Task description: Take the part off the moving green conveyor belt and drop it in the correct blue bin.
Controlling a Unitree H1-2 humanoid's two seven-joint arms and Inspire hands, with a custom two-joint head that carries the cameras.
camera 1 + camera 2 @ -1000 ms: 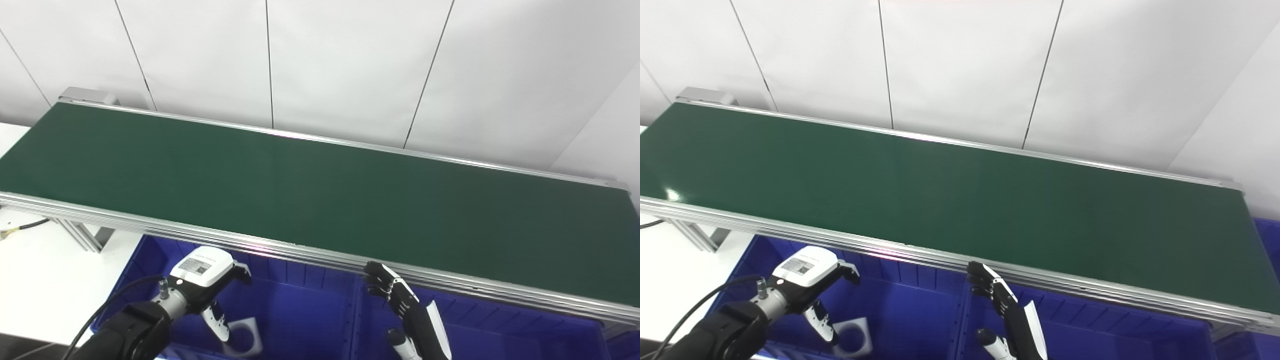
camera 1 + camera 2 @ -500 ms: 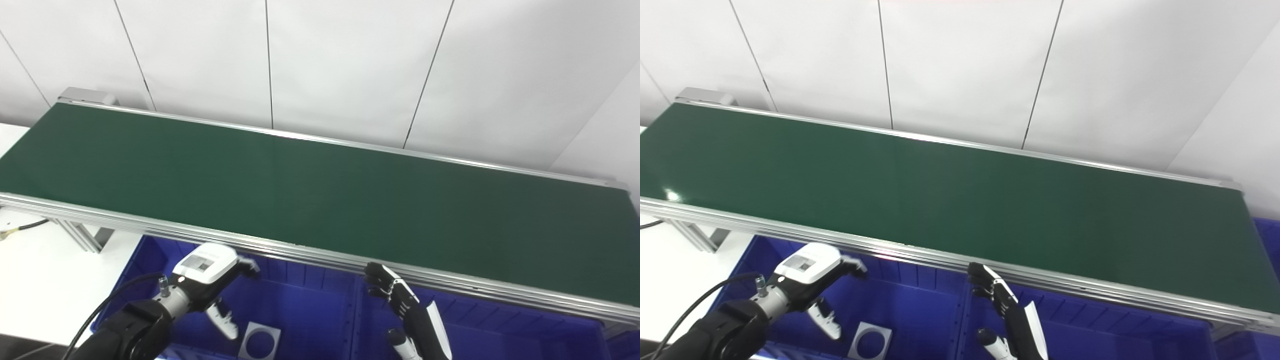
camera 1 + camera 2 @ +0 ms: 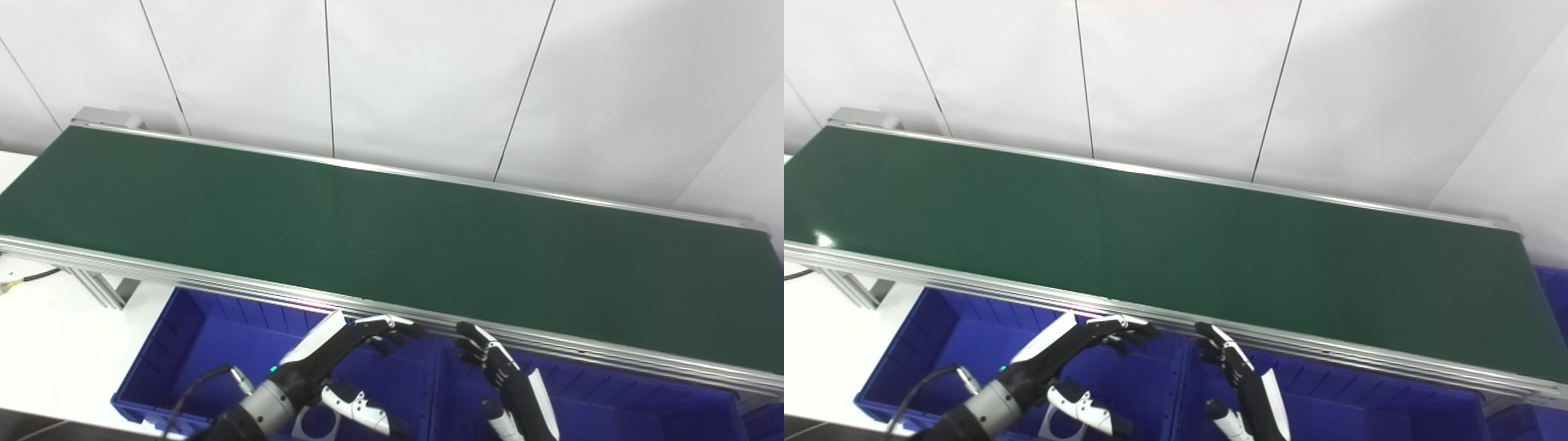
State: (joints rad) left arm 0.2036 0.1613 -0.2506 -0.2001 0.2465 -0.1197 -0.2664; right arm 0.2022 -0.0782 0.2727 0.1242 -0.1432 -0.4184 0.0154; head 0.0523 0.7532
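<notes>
The green conveyor belt (image 3: 380,226) carries no part. A flat grey square part with a round hole (image 3: 315,422) lies on the floor of the left blue bin (image 3: 184,331), partly hidden behind my left hand. My left hand (image 3: 343,367) hangs open over that bin, fingers stretched toward the belt's near rail and thumb spread below. My right hand (image 3: 502,383) is open too, fingers up, over the middle blue bin (image 3: 612,398) just below the rail. Neither hand holds anything.
The belt's aluminium rail (image 3: 245,285) runs along the bins' far side. A white tabletop (image 3: 55,343) with a cable (image 3: 24,278) lies at the left. White wall panels stand behind the belt. Another blue bin's corner (image 3: 1552,282) shows at far right.
My left hand let go of the grey square part, which now lies in the left bin. That hand has turned, opened flat and moved right toward the divider. My right hand barely moved.
</notes>
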